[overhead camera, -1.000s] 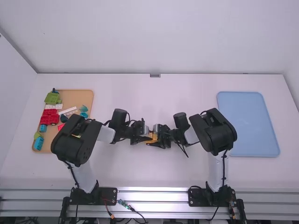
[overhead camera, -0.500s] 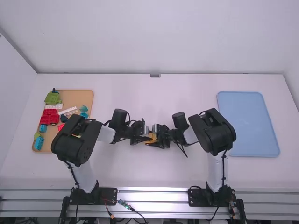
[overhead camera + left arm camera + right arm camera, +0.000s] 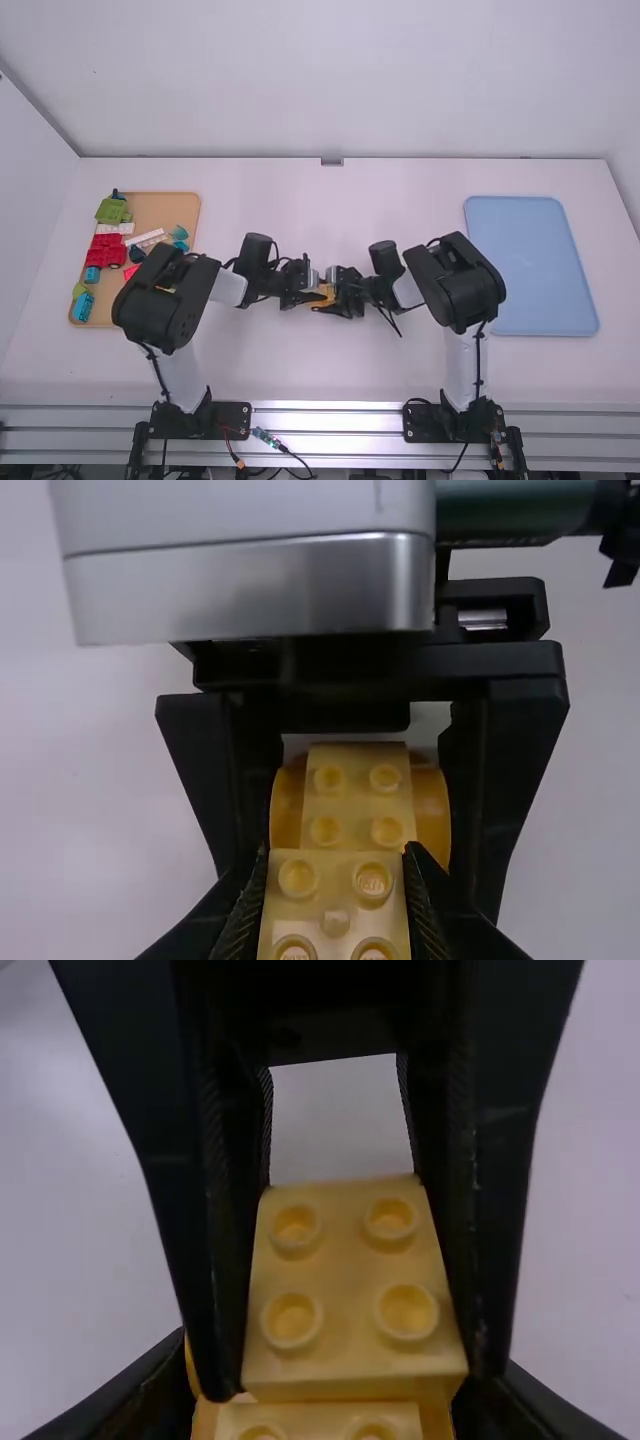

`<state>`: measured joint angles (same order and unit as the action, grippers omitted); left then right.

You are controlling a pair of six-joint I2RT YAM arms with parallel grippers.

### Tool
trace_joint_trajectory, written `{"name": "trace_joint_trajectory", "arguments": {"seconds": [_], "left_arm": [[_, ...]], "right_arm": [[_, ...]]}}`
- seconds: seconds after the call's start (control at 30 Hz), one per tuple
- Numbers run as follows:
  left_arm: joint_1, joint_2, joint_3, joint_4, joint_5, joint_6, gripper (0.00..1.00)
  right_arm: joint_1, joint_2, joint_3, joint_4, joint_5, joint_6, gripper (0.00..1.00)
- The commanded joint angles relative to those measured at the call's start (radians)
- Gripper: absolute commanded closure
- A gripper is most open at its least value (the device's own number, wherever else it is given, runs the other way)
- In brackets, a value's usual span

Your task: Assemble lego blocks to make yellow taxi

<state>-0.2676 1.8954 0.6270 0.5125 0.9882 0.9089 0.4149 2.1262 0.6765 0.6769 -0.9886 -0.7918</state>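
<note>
Two arms [image 3: 165,310], two claws [image 3: 313,297], two trays [image 3: 535,265], at least two yellow blocks [image 3: 345,1290].

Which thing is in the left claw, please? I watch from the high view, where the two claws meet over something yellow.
Observer: The left claw pinches a yellow block with round studs.

Operator: And the right claw, does it also hold something?

Observer: Yes, the right claw grips another yellow piece, with curved sides.

Operator: How do these two pieces lie?

Observer: In the left wrist view, the left claw's block covers part of the other piece. If they are clicked together, I cannot tell.
</note>
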Motion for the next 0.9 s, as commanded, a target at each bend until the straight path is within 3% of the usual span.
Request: {"name": "trace_joint_trajectory", "arguments": {"seconds": [0.0, 0.87], "left_arm": [[-0.008, 0.034, 0.012, -0.008, 0.016, 0.0, 0.98], [-0.007, 0.02, 0.018, -0.063, 0.04, 0.003, 0.98]], "right_arm": [[0.005, 0.012, 0.011, -0.001, -0.01, 0.002, 0.55], [0.004, 0.012, 0.024, -0.005, -0.006, 0.006, 0.55]]}}
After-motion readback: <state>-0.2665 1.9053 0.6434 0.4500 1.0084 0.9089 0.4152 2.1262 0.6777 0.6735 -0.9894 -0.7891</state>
